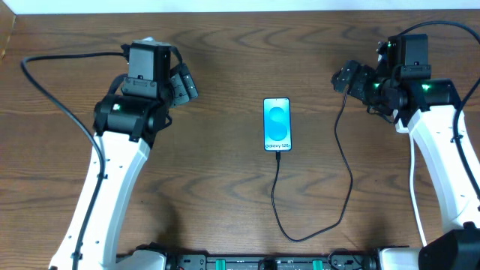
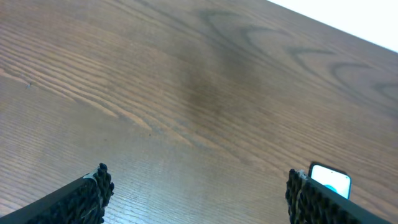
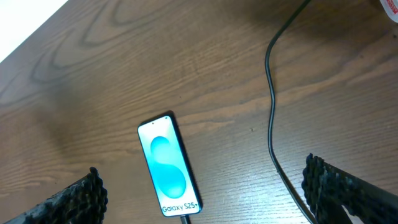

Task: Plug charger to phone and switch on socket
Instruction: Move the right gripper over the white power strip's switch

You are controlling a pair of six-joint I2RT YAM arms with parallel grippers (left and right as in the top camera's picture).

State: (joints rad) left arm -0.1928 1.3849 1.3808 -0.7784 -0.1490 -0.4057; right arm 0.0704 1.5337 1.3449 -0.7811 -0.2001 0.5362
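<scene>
Seemingly the plugging is done: the phone (image 1: 277,124) lies flat in the middle of the table (image 1: 217,187), screen lit, with the charger (image 1: 346,172) meeting its near end and looping off toward the right arm. The socket (image 3: 393,5) shows only as a white-and-red sliver at the corner of the right wrist view. The left gripper (image 2: 199,183) hangs spread and empty beside the phone. The right gripper (image 1: 349,78) is likewise wide, holding nothing. Next, I judge, a fingertip must press the switch.
</scene>
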